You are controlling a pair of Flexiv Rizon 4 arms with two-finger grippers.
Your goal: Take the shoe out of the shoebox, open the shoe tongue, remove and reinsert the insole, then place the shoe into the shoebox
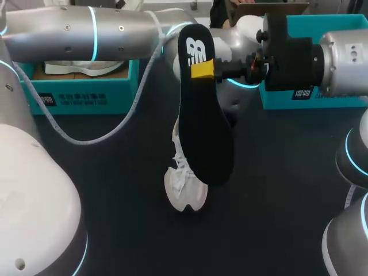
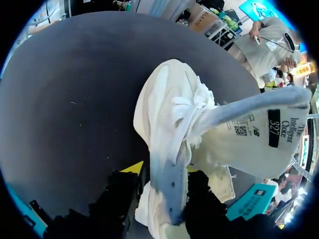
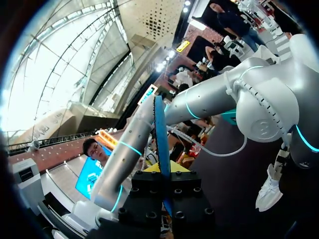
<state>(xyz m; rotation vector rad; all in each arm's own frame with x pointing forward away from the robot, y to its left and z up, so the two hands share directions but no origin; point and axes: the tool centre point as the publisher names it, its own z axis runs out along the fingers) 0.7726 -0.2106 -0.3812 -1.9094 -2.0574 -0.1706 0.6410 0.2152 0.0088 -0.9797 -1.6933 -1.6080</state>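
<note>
A black insole hangs upright above the table, with my right gripper shut on its upper part. In the right wrist view the insole shows edge-on between that gripper's yellow tips. Below and behind the insole a white shoe stands sole down on the dark table. My left arm comes across the back, and its gripper is hidden behind the insole in the head view. In the left wrist view my left gripper stands around the shoe's heel end. The tongue is folded out to one side.
A teal shoebox with a white shoe inside sits at the back left. A second teal box stands at the back right behind my right arm. A grey cable loops down from the left arm over the table.
</note>
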